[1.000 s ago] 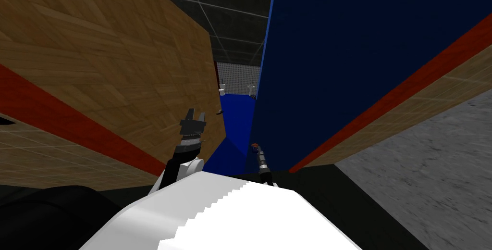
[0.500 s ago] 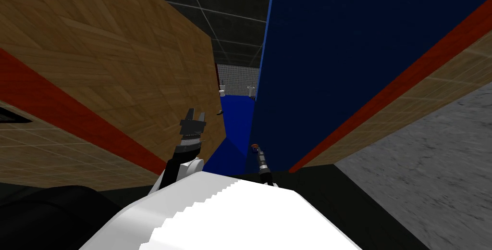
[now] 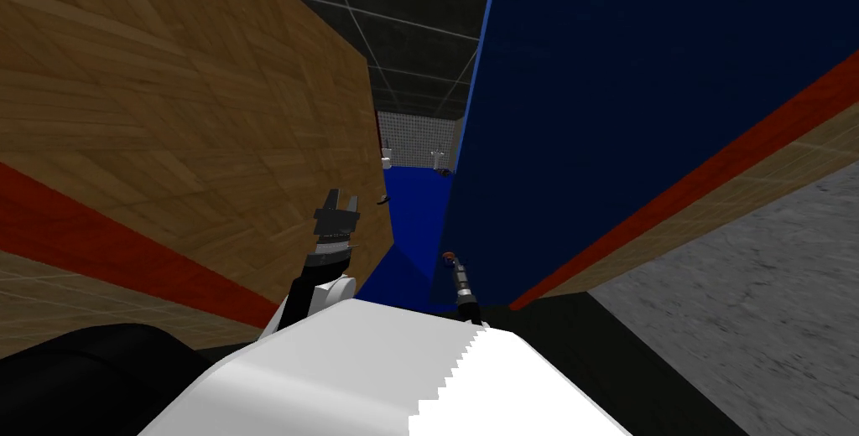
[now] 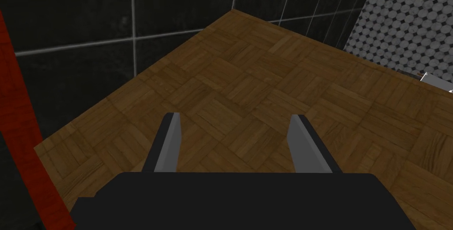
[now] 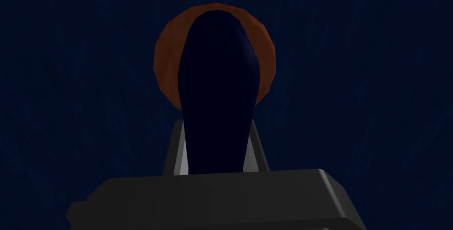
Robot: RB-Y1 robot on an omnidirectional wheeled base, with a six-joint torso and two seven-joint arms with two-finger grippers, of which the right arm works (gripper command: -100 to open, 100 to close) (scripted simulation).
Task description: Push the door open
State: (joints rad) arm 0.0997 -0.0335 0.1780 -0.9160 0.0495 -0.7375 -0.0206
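One blue door [image 3: 629, 79], one handle [image 5: 216, 90]

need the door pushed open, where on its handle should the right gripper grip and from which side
Grip the handle at its narrow end, away from its round orange plate, coming face-on to the blue door. It is slim there, easy to clamp by its sides, as the right gripper does now.

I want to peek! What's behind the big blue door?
Through the gap beside the dark blue door I see a bright blue surface, a grey dotted wall and two small white things, too small to name. Everything else behind the door is covered by it.
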